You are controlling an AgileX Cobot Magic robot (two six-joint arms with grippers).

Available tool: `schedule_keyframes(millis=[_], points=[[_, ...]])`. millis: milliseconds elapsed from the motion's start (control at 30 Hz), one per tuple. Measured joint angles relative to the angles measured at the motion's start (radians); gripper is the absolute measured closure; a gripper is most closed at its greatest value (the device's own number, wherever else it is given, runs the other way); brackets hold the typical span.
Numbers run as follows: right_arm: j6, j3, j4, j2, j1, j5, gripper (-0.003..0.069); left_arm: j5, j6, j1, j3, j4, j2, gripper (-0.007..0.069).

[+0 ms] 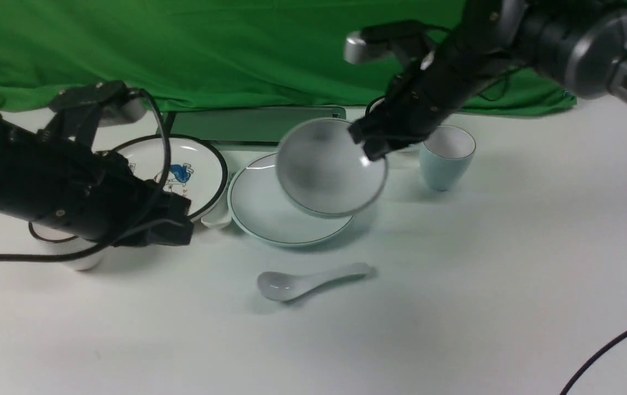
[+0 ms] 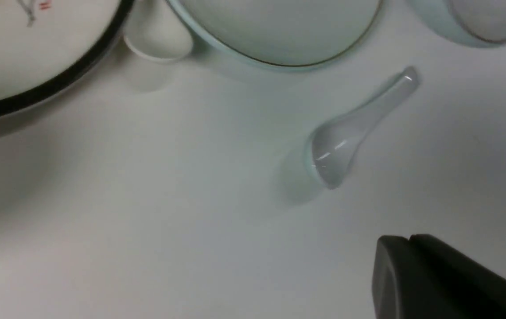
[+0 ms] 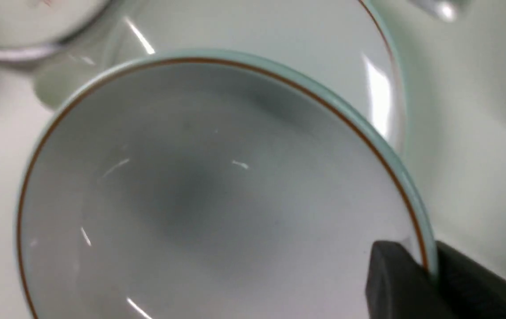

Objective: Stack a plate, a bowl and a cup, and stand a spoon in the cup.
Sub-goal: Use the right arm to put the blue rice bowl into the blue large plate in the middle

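My right gripper (image 1: 368, 145) is shut on the rim of the pale blue bowl (image 1: 327, 167), which hangs tilted above the right part of the pale blue plate (image 1: 261, 211). In the right wrist view the fingers pinch the bowl (image 3: 213, 190) at its thin dark rim line, with the plate (image 3: 279, 35) beneath. The cup (image 1: 448, 156) stands upright to the right of the plate. The white spoon (image 1: 305, 282) lies flat in front of the plate. My left gripper (image 1: 173, 227) is shut and empty, high over the table left of the plate; the spoon (image 2: 350, 133) lies ahead of it (image 2: 410, 241).
A black-rimmed cartoon plate (image 1: 182, 170) sits left of the pale plate, with a small white piece (image 1: 217, 216) between them. A white dark-rimmed bowl (image 1: 72, 255) is partly hidden under my left arm. A dark flat panel (image 1: 253, 123) lies at the back, a cable (image 1: 610, 345) at front right.
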Motion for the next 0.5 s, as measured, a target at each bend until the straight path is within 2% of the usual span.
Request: schedule_keyframes(millis=[200, 333, 500], points=[[0.052, -0.233, -0.022, 0.214, 0.019, 0.039, 0.0585, 0.001, 0.001, -0.113, 0.000, 0.054, 0.000, 0.0653], [0.064, -0.291, -0.079, 0.274, 0.018, 0.082, 0.0585, 0.001, 0.002, -0.152, 0.000, 0.058, 0.000, 0.0653], [0.074, -0.304, -0.086, 0.281, 0.018, 0.096, 0.0581, 0.002, 0.002, -0.164, 0.000, 0.058, 0.000, 0.0653]])
